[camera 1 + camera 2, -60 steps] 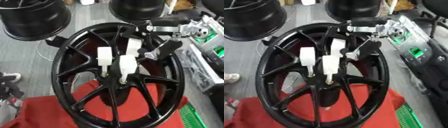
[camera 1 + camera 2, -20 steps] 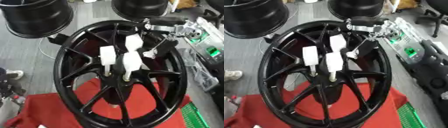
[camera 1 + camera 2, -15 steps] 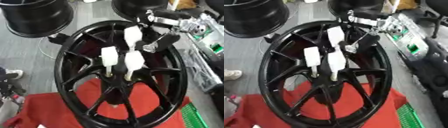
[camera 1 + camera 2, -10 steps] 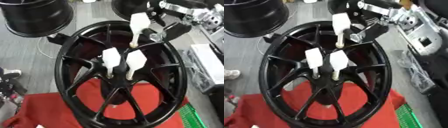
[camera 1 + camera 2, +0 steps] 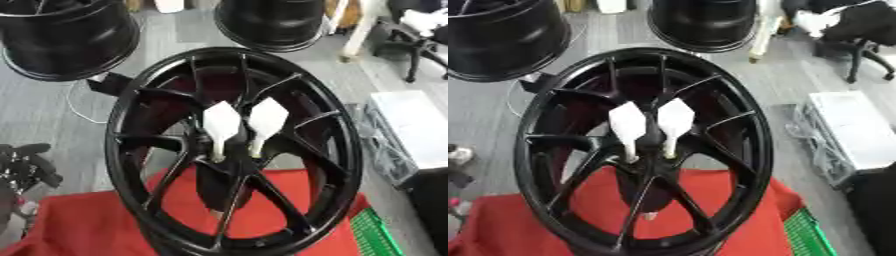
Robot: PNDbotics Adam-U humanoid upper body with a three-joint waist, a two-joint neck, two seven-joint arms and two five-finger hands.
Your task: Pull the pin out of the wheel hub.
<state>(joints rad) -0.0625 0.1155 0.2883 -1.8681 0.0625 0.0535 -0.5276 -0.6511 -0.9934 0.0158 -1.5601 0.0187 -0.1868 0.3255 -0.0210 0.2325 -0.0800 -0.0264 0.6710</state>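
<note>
The black wheel hub (image 5: 236,150) fills the middle of both views, standing tilted so its spoked face turns up toward the camera. Its lower rim sits on a red cloth (image 5: 79,225), which probably cushions the finish and keeps the wheel from sliding while pins are drawn. Behind it, two other black rims (image 5: 66,37) rest on the grey floor, set well apart from the work. To the right lies a pale, boxy case (image 5: 411,130), and a green crate (image 5: 376,235) shows at the lower right corner, just beside the cloth.

At the centre of the hub, two white pins stand side by side: the left pin (image 5: 221,125) and the right pin (image 5: 266,120). Each has a blocky, cube-shaped white head on a thin stem that runs down into the hub's centre between the spokes. The heads stick up clear of the spokes, a placement that leaves them easy to pinch from above and pull along the stem's line.

The left robot hand shows at the left edge of the left view, about half open and empty; the right hand shows in neither view, so how far open it is, or whether it carries anything, cannot be told. Some dark shapes at the left edge belong to the left hand. With two pins seated, the task's pulling looks unfinished at this hub.
</note>
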